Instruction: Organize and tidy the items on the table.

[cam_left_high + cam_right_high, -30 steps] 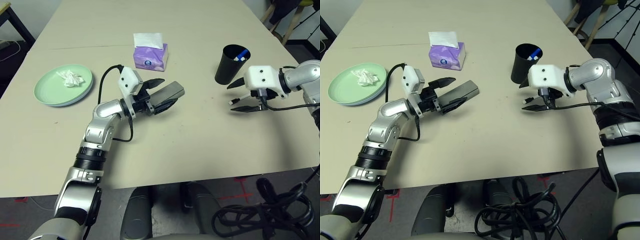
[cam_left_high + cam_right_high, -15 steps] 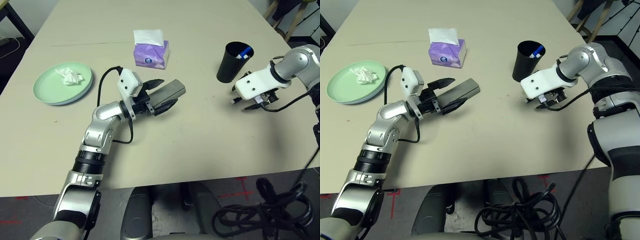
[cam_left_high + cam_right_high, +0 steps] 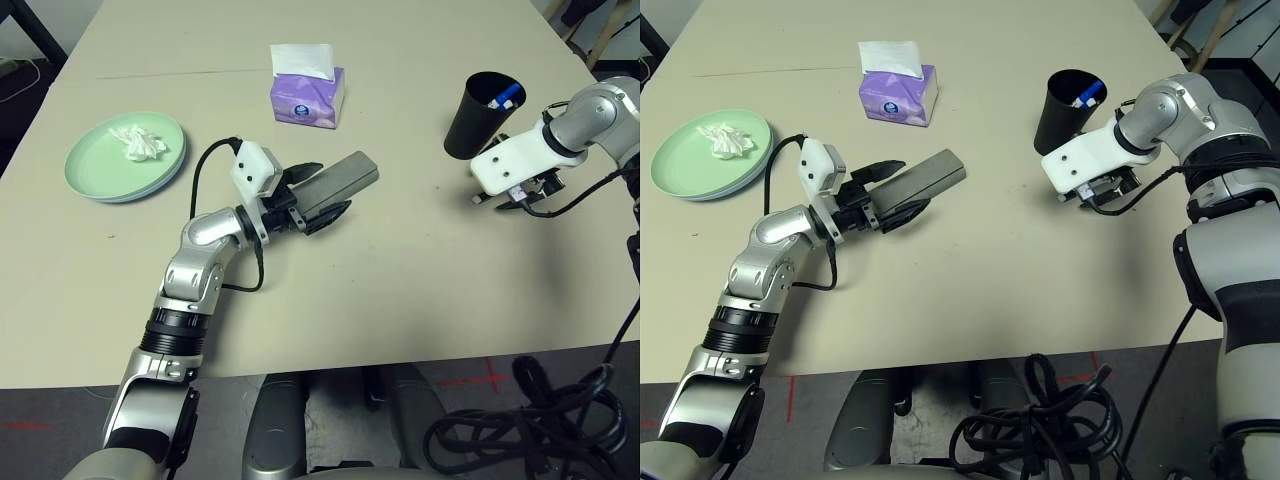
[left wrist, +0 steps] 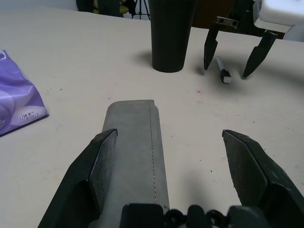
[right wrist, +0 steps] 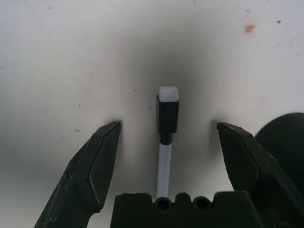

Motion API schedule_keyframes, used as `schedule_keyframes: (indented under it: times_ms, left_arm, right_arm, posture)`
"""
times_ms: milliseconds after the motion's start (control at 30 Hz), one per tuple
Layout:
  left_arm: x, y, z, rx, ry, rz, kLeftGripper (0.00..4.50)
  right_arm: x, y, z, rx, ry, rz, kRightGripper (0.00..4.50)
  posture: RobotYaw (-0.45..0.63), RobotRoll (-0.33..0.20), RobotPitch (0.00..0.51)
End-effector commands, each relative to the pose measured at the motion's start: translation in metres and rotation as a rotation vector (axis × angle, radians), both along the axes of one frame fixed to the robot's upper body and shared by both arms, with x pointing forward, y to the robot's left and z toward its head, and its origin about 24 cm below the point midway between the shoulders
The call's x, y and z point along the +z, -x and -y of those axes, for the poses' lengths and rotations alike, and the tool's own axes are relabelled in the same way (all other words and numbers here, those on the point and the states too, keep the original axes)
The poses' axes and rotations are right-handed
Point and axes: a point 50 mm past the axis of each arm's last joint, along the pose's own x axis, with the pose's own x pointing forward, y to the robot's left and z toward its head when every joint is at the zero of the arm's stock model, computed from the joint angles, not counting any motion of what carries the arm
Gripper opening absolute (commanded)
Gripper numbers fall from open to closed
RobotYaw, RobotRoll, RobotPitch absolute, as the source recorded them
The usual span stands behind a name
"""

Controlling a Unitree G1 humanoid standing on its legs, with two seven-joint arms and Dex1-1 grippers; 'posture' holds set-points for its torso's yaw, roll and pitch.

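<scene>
A grey glasses case [image 3: 345, 178] lies on the table [image 3: 400, 300], between the fingers of my open left gripper [image 3: 333, 187]. It rests against one finger [image 4: 102, 156], well clear of the other. My right gripper [image 3: 505, 200] points down beside the black cup [image 3: 478, 115], open, its fingers astride a thin white-and-black pen [image 5: 167, 128] lying on the table. A blue-tipped pen [image 3: 505, 98] stands in the cup. At the far left, a pale green plate [image 3: 100, 175] holds a crumpled white tissue [image 3: 138, 143].
A purple tissue box [image 3: 306, 90] with a white tissue sticking up stands at the back centre. Black cables [image 3: 530, 430] hang below the table's front edge on the right. The near half of the table is bare.
My right gripper has swung from a slant to pointing down over the pen beside the cup. The camera has shifted. My left gripper stays around the case.
</scene>
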Motion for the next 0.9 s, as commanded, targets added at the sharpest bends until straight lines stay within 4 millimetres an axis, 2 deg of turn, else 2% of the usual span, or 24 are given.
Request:
schedule_keyframes:
  times_ms: [33,367,533,733,900]
  left_arm:
    - [-0.002,0.003,-0.002,0.001,0.004,-0.009,4.50]
    - [-0.002,0.005,-0.004,0.008,0.003,-0.008,4.50]
    - [-0.002,0.005,-0.005,0.013,0.003,-0.006,4.50]
    - [-0.001,0.005,-0.005,0.021,0.005,-0.002,4.50]
    - [-0.002,0.005,-0.004,0.023,0.009,0.000,4.50]
  right_arm:
    - [0.002,0.001,0.005,-0.013,0.014,-0.007,4.45]
    - [-0.006,0.000,0.000,-0.012,-0.009,-0.024,4.45]
    - [-0.008,-0.001,-0.003,-0.007,-0.019,-0.031,2.86]
    - [-0.011,-0.001,-0.008,0.011,-0.028,-0.041,0.46]
    - [-0.008,-0.002,-0.012,0.028,-0.044,-0.042,0.42]
  posture:
    - [0.13,0.000,0.304]
    - [0.14,0.000,0.302]
    - [0.15,0.000,0.301]
    - [0.16,0.000,0.294]
    - [0.16,0.000,0.277]
